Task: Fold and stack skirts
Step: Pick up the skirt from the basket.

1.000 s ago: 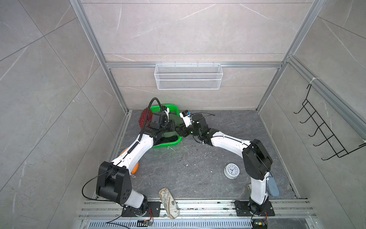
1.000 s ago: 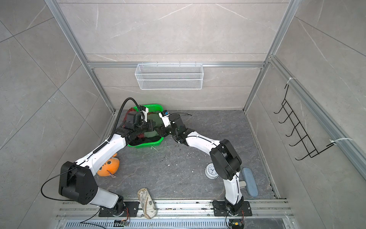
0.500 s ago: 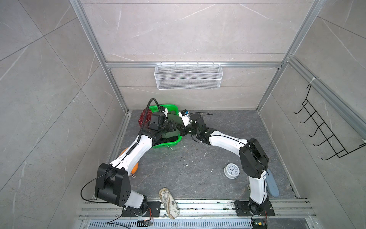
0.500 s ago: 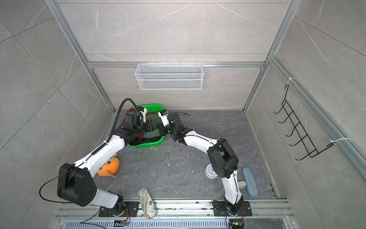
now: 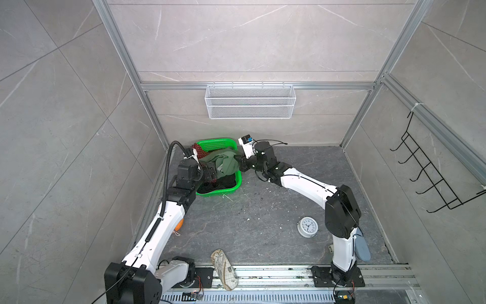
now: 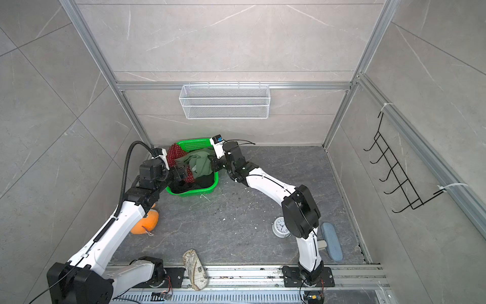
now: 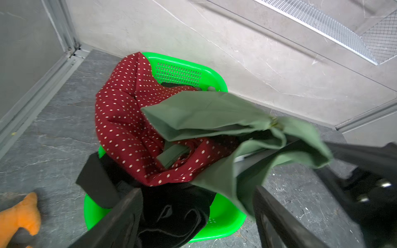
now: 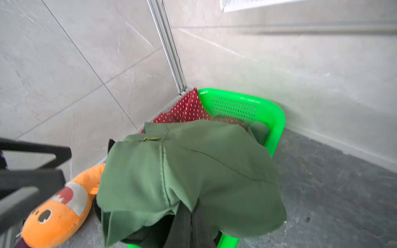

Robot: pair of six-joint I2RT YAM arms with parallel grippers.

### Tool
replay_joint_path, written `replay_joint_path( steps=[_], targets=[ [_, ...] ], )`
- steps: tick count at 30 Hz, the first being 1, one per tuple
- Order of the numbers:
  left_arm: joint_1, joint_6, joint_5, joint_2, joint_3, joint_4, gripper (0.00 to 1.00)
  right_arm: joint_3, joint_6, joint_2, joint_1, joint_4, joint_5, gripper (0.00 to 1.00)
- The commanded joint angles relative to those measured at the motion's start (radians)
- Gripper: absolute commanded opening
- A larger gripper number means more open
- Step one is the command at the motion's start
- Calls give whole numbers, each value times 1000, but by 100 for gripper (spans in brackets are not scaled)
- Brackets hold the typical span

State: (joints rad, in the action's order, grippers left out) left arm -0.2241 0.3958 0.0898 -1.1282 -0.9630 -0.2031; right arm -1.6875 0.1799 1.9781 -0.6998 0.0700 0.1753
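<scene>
Over basket point(image 5: 213, 143), R arm point(image 5: 302, 181) stretched low, clamping green skirt point(image 5: 226, 163).

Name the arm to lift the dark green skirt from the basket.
Right. The right gripper is shut on the dark green skirt above the basket; the left gripper is open, holding nothing.

Overhead pair; wrist views close on green skirt point(image 7: 204, 111)
</scene>
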Motion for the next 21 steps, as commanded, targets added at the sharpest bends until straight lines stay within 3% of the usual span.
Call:
replay_joint_path(
  steps=[1,10,16,21],
  targets=[
    [9,-22,34,33,14,4,84,-82,-28,-76,5,-4,-14,0],
    [11,-22,34,21,38,-1,84,-203,-70,-107,5,-63,-35,0],
    [10,-63,-34,21,37,6,84,-271,-91,-162,23,-156,-216,0],
    [-4,-77,-95,7,38,37,85,-228,-79,-258,83,-187,-328,0]
  ],
)
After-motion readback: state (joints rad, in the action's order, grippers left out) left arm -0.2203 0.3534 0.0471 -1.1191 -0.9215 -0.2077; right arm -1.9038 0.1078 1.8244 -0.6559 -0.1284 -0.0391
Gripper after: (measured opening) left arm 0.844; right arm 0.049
